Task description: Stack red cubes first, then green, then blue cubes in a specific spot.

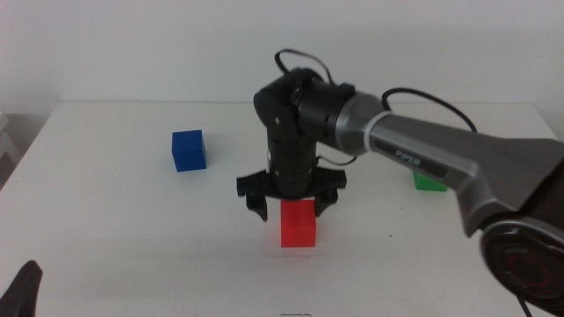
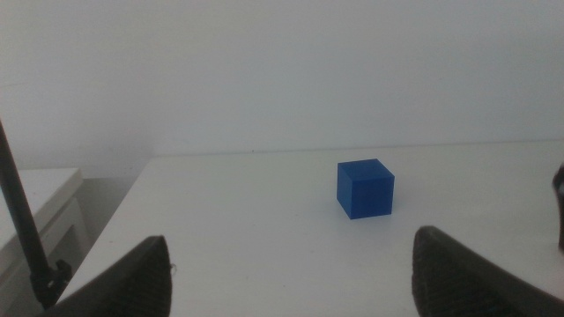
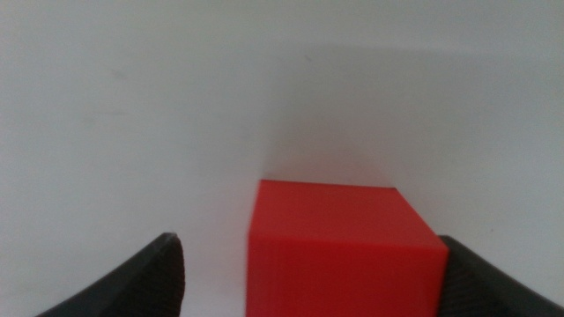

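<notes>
Where the plain white table [image 1: 132, 238] ends, a pale bare wall is seen behind it, and the corner of a white piece of furniture [image 2: 40, 207] is glimpsed beside the table in the left wrist view. Three cubes are set out well apart on the tabletop: the blue cube [image 1: 188, 150] toward the left, the red cube [image 1: 298, 224] near the middle, and the green cube [image 1: 429, 181] toward the right, mostly hidden behind the right arm [image 1: 423, 154].

That arm is stretched in from the right side and bent down at the wrist, so that the right gripper [image 1: 291, 207] is pointed straight at the tabletop. Its jaws are spread wide, one on either side of the red cube's upper part, and nothing is grasped; the cube rests on the table.

The left gripper [image 2: 291, 273] is held raised at the near left corner, its jaws parted and empty, faced toward the blue cube.
</notes>
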Controlling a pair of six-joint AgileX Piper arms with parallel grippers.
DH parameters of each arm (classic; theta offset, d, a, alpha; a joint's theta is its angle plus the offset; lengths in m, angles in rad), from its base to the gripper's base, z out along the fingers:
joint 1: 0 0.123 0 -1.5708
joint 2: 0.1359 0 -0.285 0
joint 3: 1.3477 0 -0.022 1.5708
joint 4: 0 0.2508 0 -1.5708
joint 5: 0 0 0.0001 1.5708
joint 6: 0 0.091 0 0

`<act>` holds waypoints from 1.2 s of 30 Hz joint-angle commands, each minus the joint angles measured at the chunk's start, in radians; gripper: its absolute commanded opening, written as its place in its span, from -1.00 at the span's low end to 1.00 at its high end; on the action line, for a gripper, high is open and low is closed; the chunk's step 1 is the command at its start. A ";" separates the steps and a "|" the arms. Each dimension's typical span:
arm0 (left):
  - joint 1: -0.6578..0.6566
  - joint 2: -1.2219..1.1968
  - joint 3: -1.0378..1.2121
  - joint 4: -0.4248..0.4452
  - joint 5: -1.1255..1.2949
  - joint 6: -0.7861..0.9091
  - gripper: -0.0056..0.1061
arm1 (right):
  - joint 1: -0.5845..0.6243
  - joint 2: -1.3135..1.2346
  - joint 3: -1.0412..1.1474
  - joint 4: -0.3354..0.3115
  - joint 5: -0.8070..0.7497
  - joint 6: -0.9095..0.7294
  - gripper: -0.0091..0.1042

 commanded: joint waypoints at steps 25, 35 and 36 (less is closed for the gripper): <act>-0.002 -0.020 -0.003 -0.004 -0.082 -0.003 0.78 | -0.481 -0.420 -0.041 -0.061 0.081 -0.318 0.72; -0.002 -0.020 -0.003 -0.004 -0.082 -0.003 0.78 | -0.520 -0.419 -0.041 -0.042 0.081 -0.378 0.72; -0.002 -0.020 -0.003 -0.004 -0.082 -0.003 0.78 | -0.525 -0.419 -0.041 -0.035 0.080 -0.382 0.72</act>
